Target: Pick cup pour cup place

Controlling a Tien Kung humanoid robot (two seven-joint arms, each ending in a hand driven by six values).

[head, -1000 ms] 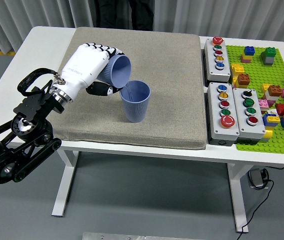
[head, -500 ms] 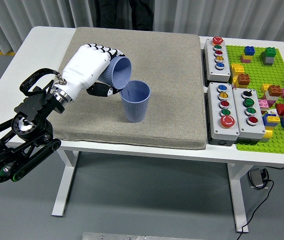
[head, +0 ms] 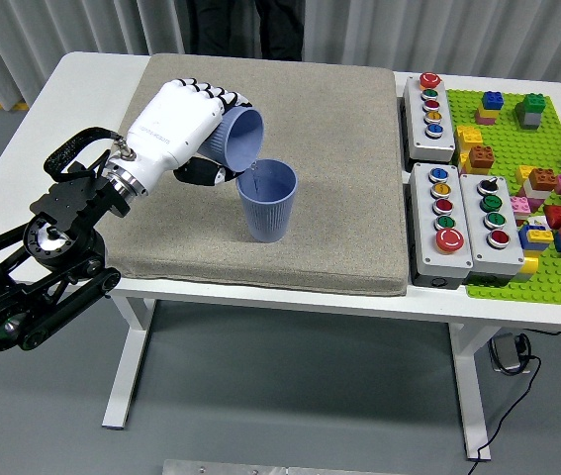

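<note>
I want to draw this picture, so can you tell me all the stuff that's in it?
Held cup: one, blue, tipped over the other cup, in the robot's hand.
Standing cup: one, blue, upright on the mat.
Mat: one, grey-beige, covering the middle of the table.
Table: one, white.
Button boxes: three, grey with coloured buttons, right of the mat.
Baseplate: one, green, far right, with many coloured bricks on it.
Cable: one, black, on the floor under the table's right end.
Person: one, dark clothes, at the far side.
Left hand: one, white, on a black arm, gripping the tipped cup.
</note>
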